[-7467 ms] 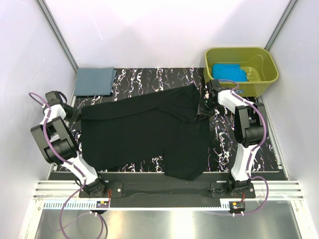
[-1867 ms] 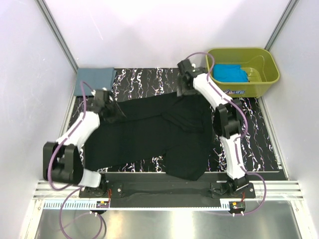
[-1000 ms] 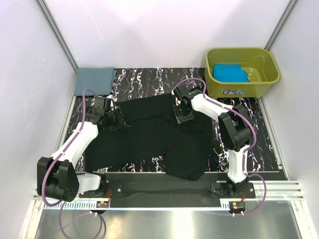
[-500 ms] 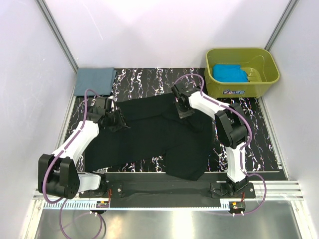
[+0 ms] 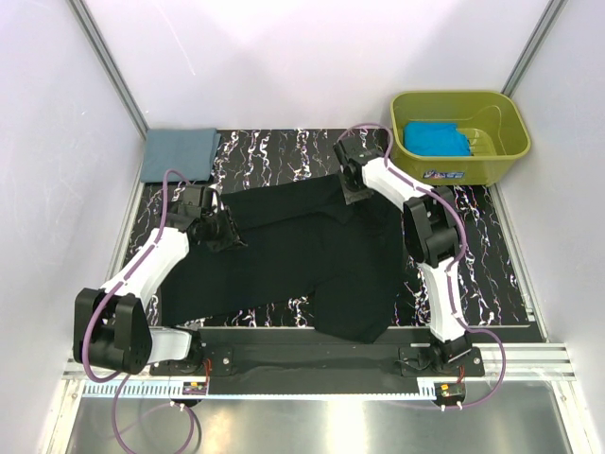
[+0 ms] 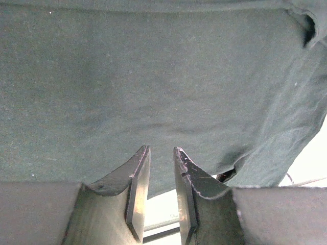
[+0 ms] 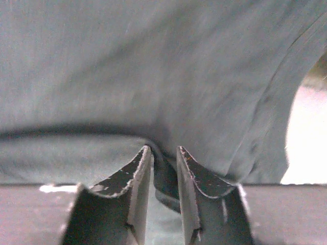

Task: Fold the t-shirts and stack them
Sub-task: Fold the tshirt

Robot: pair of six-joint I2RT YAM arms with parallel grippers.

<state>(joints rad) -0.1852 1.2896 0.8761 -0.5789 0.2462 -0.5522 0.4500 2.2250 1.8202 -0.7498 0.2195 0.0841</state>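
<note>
Black t-shirt (image 5: pixel 284 255), fold nipped in right pincer (image 7: pixel 162 150), left pincer (image 6: pixel 161 149) narrow at its edge, holding nothing

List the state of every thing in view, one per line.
black shirt: unfolded, spread across the table, far edge pinched at one spot
grey shirt: folded, flat at the far left corner
turquoise shirt: unfolded, bunched in the tub
tub: upright, holding the turquoise shirt
left gripper: slightly open above black shirt
right gripper: shut on black shirt, a fold between its fingers
</note>
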